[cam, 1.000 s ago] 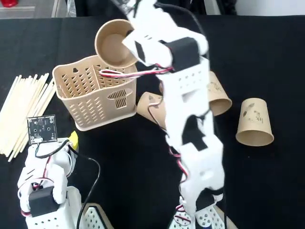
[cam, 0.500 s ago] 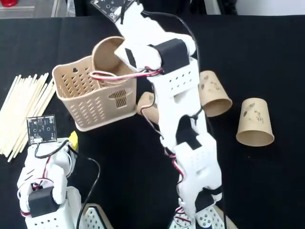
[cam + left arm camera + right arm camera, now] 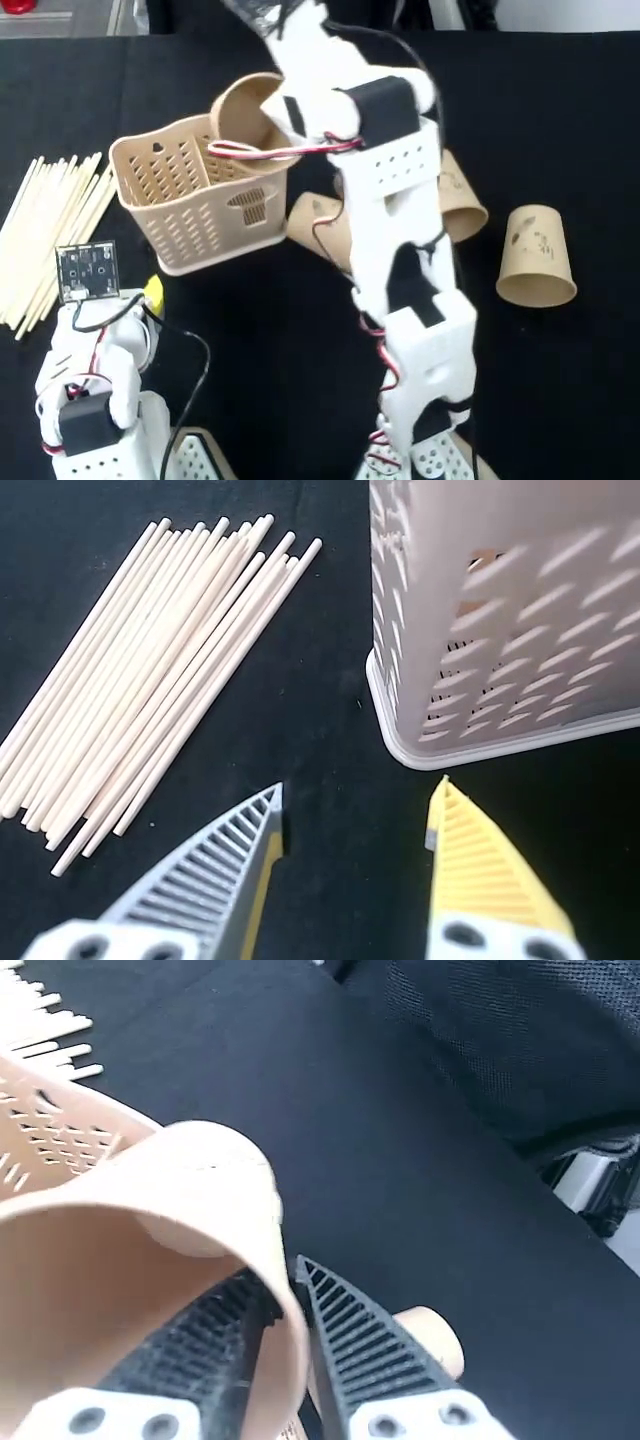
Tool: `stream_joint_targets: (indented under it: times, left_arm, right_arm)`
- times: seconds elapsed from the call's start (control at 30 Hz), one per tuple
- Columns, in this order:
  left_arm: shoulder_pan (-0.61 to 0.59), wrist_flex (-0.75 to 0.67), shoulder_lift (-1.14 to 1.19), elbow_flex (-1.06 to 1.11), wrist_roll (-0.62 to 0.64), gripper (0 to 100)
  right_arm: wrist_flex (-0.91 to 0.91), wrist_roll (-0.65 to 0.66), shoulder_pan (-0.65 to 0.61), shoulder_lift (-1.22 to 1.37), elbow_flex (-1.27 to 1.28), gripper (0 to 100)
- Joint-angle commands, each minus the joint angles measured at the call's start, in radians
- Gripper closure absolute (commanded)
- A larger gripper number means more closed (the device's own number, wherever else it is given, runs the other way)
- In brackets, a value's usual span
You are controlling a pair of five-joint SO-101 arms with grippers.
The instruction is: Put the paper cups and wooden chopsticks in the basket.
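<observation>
In the high view the right arm stretches up the middle of the table [image 3: 560, 120] to the far right corner of the basket [image 3: 200, 205]. There it holds a paper cup [image 3: 245, 105] tilted, mouth turned toward the camera, lower edge level with the basket's rim. Whether cup and rim touch cannot be told.

The right wrist view supplies the grip. The right gripper [image 3: 285, 1285] is nearly closed, pinching the cup's wall, one dark finger inside the mouth and the other outside. The basket's slotted wall lies just beyond the cup.

Three more cups lie on their sides on the black cloth in the high view. One [image 3: 535, 260] is well to the right. One [image 3: 460, 200] is beside the right arm. One [image 3: 312, 222] is partly hidden under that arm, just beside the basket.

The wooden chopsticks [image 3: 50, 235] lie in a loose bundle left of the basket, apart from it.

The left wrist view looks down on the left gripper [image 3: 358, 785], its grey and yellow jaws spread wide with nothing between them. It hangs over bare cloth between the chopsticks and the basket's near corner.
</observation>
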Motion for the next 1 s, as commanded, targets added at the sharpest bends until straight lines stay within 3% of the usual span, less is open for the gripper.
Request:
stream_joint_targets:
  times: [0.0, 0.1, 0.3, 0.5, 0.77, 0.87, 0.97]
  left_arm:
    - [-0.001, -0.005, -0.005, -0.002, 0.003, 77]
    - [-0.001, -0.011, -0.005, 0.010, 0.003, 77]
    - [-0.001, -0.040, -0.005, 0.031, 0.003, 77]
    - [-0.001, -0.040, -0.005, 0.031, 0.003, 77]
    - [-0.001, -0.040, -0.005, 0.033, 0.003, 77]
    - [-0.002, -0.040, -0.005, 0.033, 0.003, 77]
    - [-0.002, -0.038, -0.005, 0.033, 0.003, 77]
  right_arm:
    - [0.031, -0.011, 0.023, -0.036, 0.022, 98.3]
    - [0.029, -0.006, -0.012, -0.015, 0.061, 95.1]
    - [0.028, -0.002, -0.054, 0.013, 0.071, 75.0]
    - [0.021, -0.008, -0.060, 0.013, -0.004, 77.4]
    - [0.041, -0.003, -0.048, -0.002, -0.297, 77.3]
    - [0.041, 0.058, 0.011, -0.104, -0.111, 77.3]
    - [0.040, 0.176, 0.034, -0.300, 0.246, 77.6]
